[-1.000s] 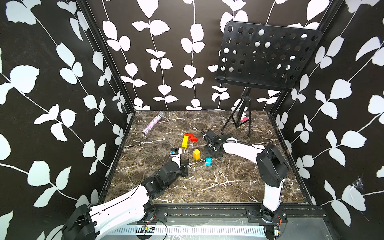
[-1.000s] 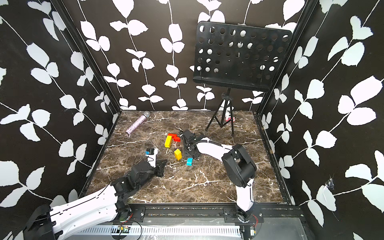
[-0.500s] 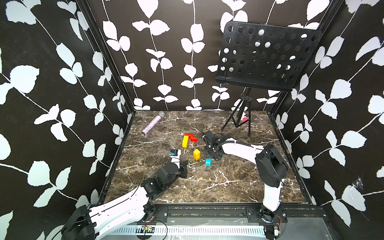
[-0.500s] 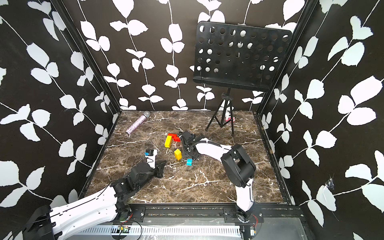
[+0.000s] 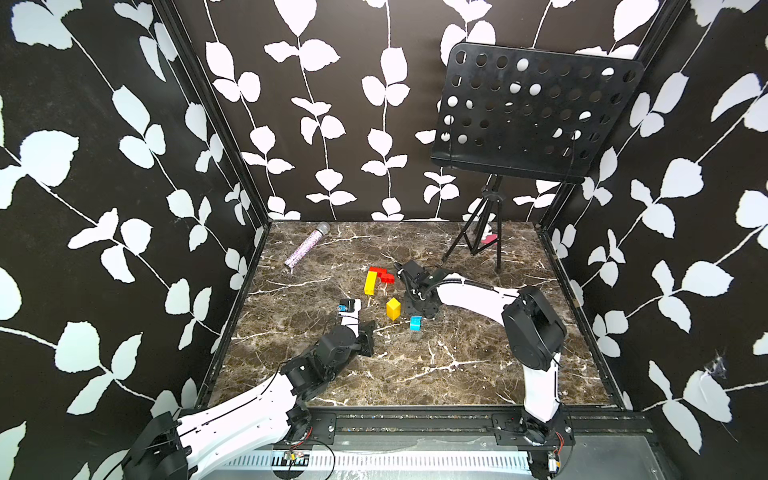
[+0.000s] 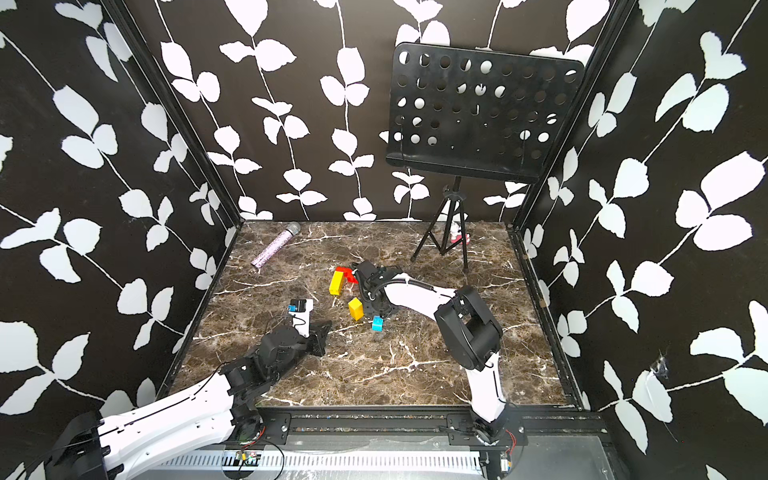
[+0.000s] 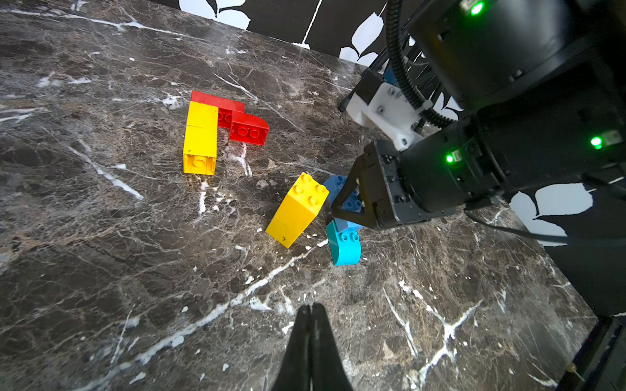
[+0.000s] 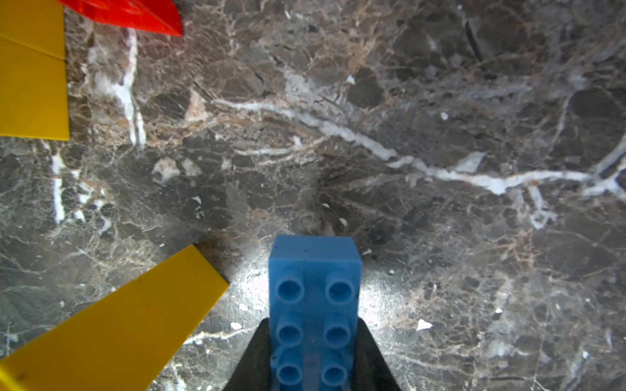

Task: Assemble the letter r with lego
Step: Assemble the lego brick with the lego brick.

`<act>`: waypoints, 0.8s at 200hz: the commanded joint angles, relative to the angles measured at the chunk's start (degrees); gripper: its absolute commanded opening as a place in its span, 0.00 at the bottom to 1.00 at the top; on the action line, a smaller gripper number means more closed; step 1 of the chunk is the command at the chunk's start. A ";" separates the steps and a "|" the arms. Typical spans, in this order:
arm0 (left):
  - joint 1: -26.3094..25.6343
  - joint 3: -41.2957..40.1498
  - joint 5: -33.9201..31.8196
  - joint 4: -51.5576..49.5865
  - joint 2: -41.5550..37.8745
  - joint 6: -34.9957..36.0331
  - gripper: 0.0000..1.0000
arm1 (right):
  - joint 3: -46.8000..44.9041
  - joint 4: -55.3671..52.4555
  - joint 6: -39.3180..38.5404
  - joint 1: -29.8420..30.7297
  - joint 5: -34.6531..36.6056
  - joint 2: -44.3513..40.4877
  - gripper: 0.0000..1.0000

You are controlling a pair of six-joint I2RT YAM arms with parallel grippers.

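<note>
Right gripper (image 8: 313,342), clamping the blue brick (image 8: 313,264) lengthwise, has edged toward the red-and-yellow assembly (image 7: 201,135), nearer it than the shut, empty left gripper (image 7: 311,309).

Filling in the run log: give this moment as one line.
right gripper: shut on blue brick | left gripper: shut, empty | yellow-red assembly: on table | teal brick: unheld

blue brick (image 7: 333,184): mostly behind right tool (image 7: 343,204) | red brick (image 8: 128,13): cropped by frame edge
</note>
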 commanded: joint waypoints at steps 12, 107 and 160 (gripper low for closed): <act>0.18 -1.02 -1.02 0.21 -0.99 0.12 0.02 | -0.59 -5.47 0.68 0.89 1.95 3.66 0.00; 0.18 -3.16 -1.76 -1.93 -5.61 -0.38 0.02 | -12.28 -0.90 6.27 3.77 3.33 2.89 0.00; 0.23 -3.95 -2.41 -4.87 -9.81 -1.10 0.02 | -13.64 1.44 6.22 3.68 -2.32 6.30 0.00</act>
